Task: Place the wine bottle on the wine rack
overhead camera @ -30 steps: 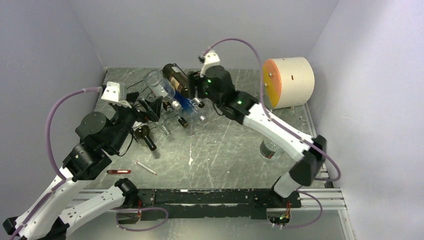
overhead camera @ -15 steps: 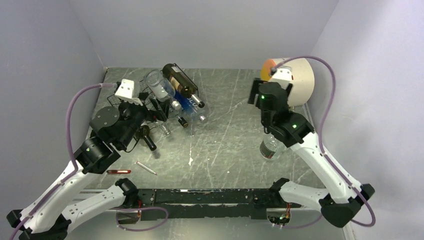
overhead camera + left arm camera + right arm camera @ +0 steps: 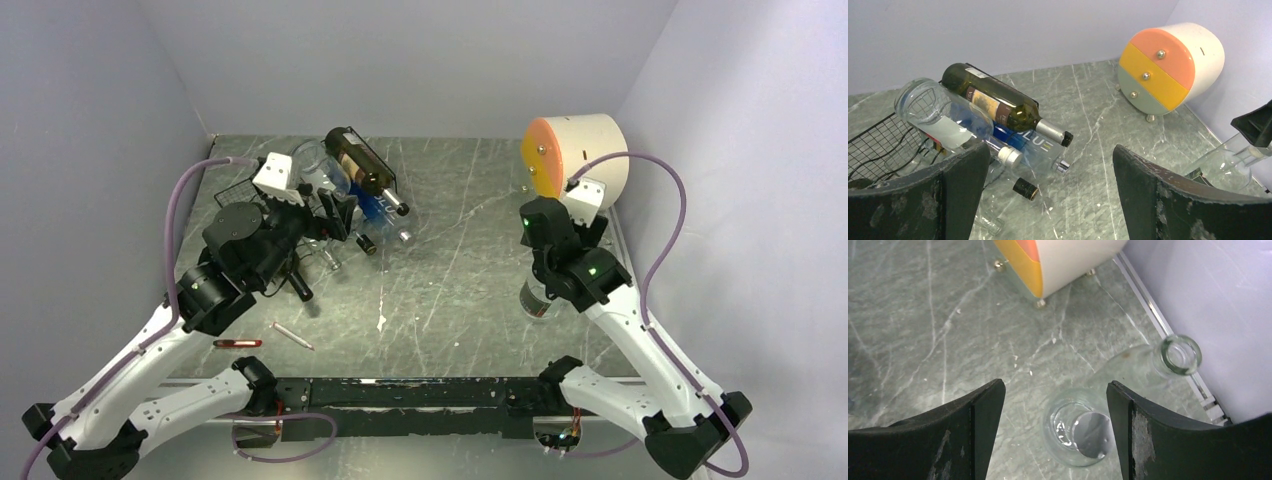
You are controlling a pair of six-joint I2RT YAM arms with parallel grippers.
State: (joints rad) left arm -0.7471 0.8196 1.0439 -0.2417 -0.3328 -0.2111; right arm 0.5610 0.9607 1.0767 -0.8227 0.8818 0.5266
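Clear glass bottle (image 3: pixel 1078 425) rests on the surface (image 3: pixel 923 315) under my open right jaws, well apart from the rack (image 3: pixel 878 145) by my open left jaws. Pickup step, I judge: lower, then close.

The middle of the desk (image 3: pixel 460 260) lay bare from near edge to far edge, a broad lane between the two arms. The far-left corner was crowded. There the wine rack (image 3: pixel 878 145) carried a dark wine bottle (image 3: pixel 993 102), a clear bottle (image 3: pixel 943 117) and a blue bottle (image 3: pixel 1033 147), their necks jutting toward the middle. A small dark-capped bottle (image 3: pixel 1025 188) lay at its foot. A drum-shaped drawer box (image 3: pixel 585 150) filled the far-right corner. A clear glass bottle (image 3: pixel 536 298) sat near the right edge under the wide-spread right tool (image 3: pixel 1053 390), the right wall (image 3: pixel 740 200) close beside it. A red pen (image 3: pixel 237 343) and a thin stick (image 3: pixel 291 336) lay by the near-left corner.
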